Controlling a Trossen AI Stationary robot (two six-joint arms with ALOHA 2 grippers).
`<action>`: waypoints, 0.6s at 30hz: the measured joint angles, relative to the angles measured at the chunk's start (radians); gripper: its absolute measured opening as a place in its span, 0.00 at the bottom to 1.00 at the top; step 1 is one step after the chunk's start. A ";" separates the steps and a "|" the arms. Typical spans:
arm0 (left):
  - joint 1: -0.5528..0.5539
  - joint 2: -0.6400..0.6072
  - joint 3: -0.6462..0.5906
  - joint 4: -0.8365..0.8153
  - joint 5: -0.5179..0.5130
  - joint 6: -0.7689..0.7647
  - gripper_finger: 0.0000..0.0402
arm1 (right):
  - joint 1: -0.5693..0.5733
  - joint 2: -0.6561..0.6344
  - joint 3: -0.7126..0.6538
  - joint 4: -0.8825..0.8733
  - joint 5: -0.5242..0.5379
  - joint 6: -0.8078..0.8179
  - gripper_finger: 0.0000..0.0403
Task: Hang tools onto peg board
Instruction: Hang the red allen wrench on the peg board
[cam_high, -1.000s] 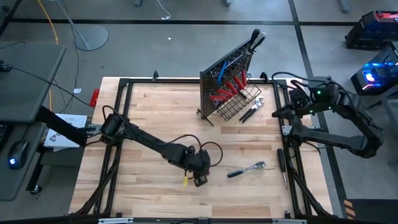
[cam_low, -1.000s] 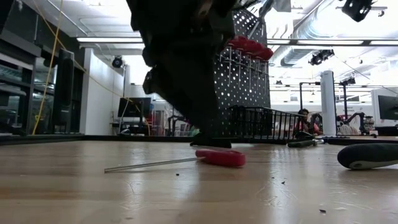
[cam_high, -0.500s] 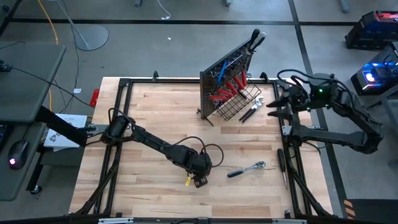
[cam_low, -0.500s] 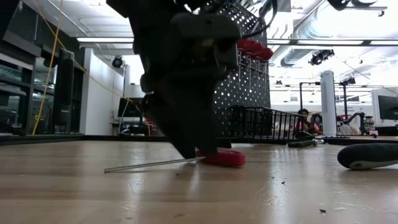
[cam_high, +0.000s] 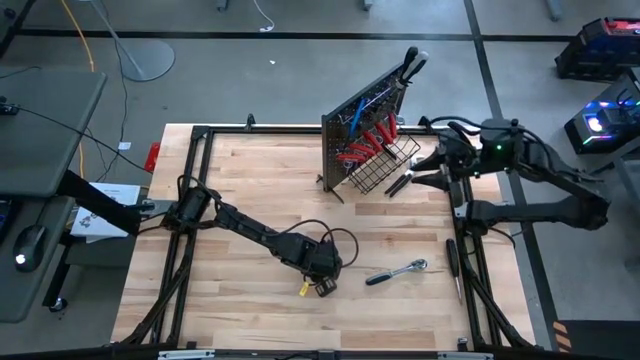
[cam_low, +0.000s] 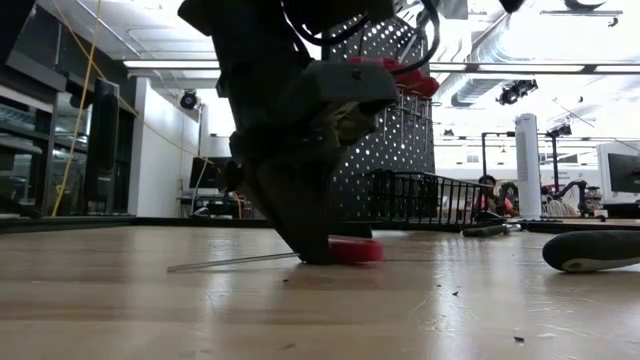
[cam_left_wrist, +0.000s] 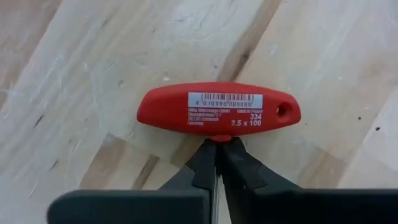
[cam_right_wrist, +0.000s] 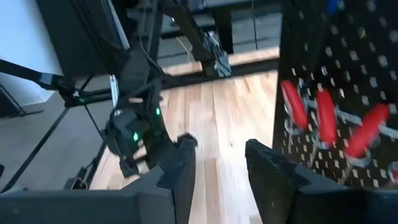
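- Since the earlier frames, the right gripper (cam_high: 418, 172) is moving in from the worktop's right edge toward the basket end of the peg board (cam_high: 352, 127), and the left gripper (cam_high: 320, 283) is settling lower onto a red T-handle tool (cam_left_wrist: 217, 110), its jaws closing in.
- Worktop (cam_high: 250, 190): wooden surface inside a black frame, carrying everything listed below.
- Peg board is standing upright toward the far side of the worktop, right of centre; red-handled tools (cam_high: 365, 140) and a blue one (cam_high: 368, 100) are hanging on it, with a black wire basket (cam_high: 385, 165) at its base.
- Left arm is reaching across the worktop's near-centre area, well apart from the board.
- Left gripper's jaws are clenching on the thin shaft right below the red handle, as the left wrist view shows; the handle is lying flat on the wood, label up.
- Right gripper's jaws are standing released, holding nothing; its wrist view is showing red handles on the board just beside one finger (cam_right_wrist: 273, 168).
- Chrome ratchet (cam_high: 397, 271) is lying flat on the worktop, to the right of the left gripper.
- Dark-handled tool (cam_high: 400, 181) is lying just beside the basket, near the right gripper.
- Black handle (cam_low: 592, 250) is showing at the low view's right edge, resting on the wood.
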 joint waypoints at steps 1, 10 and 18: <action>0.000 -0.005 0.000 -0.008 -0.003 -0.005 0.02 | 0.018 0.009 0.000 0.024 0.014 -0.001 0.32; -0.008 -0.140 -0.011 -0.038 -0.185 0.038 0.00 | 0.160 0.120 0.000 0.215 0.120 0.001 0.32; -0.050 -0.322 -0.009 -0.048 -0.417 0.054 0.00 | 0.246 0.193 0.000 0.360 0.186 0.020 0.40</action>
